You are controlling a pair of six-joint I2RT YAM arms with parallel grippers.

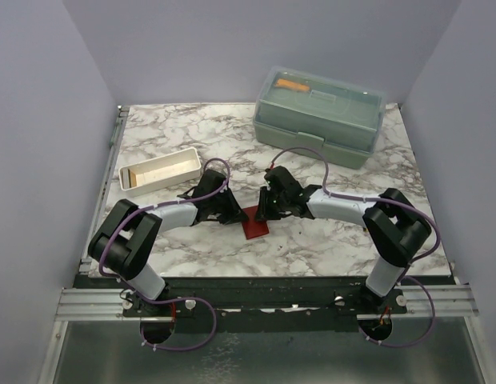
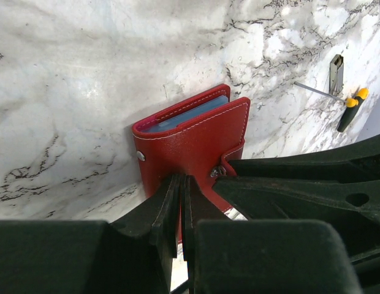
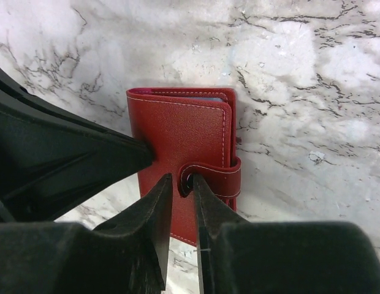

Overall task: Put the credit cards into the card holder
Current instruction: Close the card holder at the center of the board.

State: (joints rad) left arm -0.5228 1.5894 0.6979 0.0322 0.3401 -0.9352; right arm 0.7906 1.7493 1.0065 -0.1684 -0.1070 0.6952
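Note:
The dark-red card holder point(image 1: 254, 223) lies folded shut on the marble table between both grippers. In the left wrist view the card holder point(image 2: 190, 144) shows a grey-blue layer at its far edge; I cannot tell whether that is a card. My left gripper point(image 2: 181, 182) is shut, its tips pressing on the cover. In the right wrist view the card holder point(image 3: 178, 131) has its strap tab point(image 3: 217, 176) curled up. My right gripper point(image 3: 181, 182) has its jaws a narrow gap apart, with the tab's snap end between them. No loose credit card shows.
A long white tray point(image 1: 160, 170) with a tan piece at its left end stands at the back left. A large pale-green lidded box point(image 1: 320, 114) stands at the back right. A yellow-and-black tool point(image 2: 352, 107) lies on the table.

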